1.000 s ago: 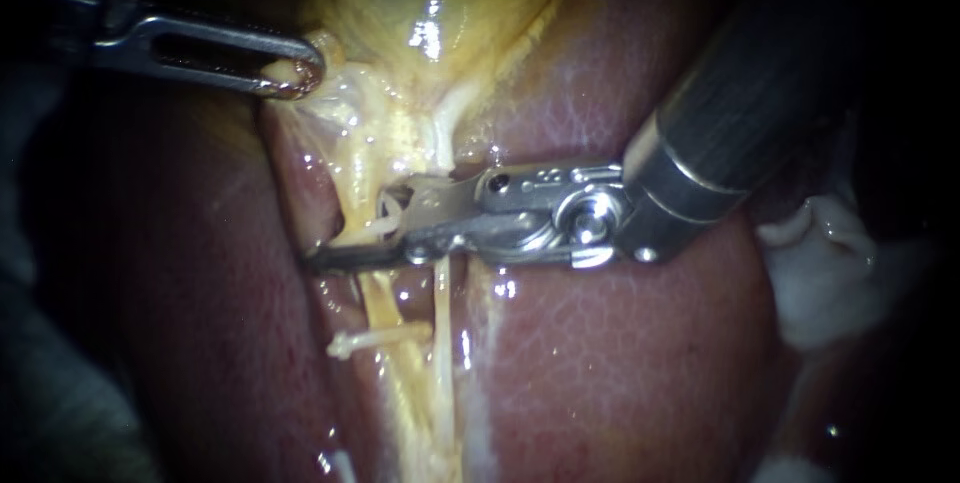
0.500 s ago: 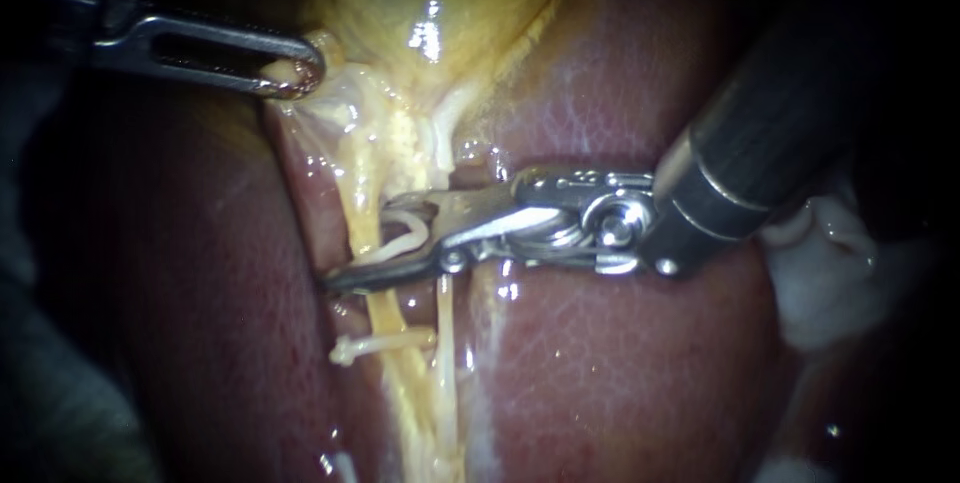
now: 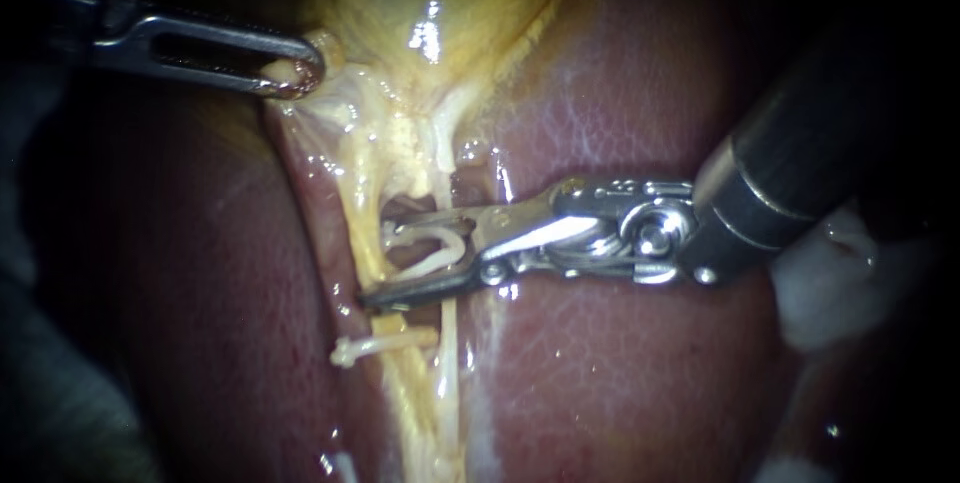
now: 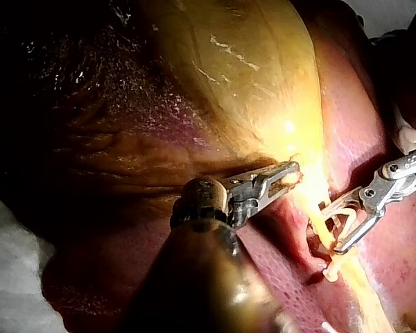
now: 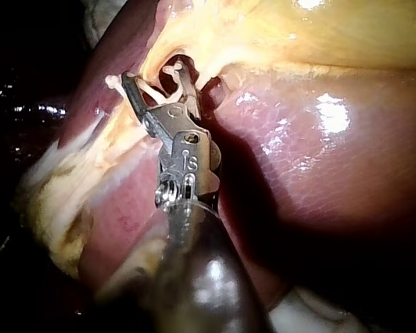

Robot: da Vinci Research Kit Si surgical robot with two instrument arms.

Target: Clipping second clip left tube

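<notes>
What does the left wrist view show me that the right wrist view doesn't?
Only left wrist: the left instrument, jaws shut on tissue at the gallbladder neck. Only right wrist: the dark opening in the tissue that one jaw reaches into. Both: the right instrument holding the loaded clip in its jaws, the placed clip nearby, and the liver.
</notes>
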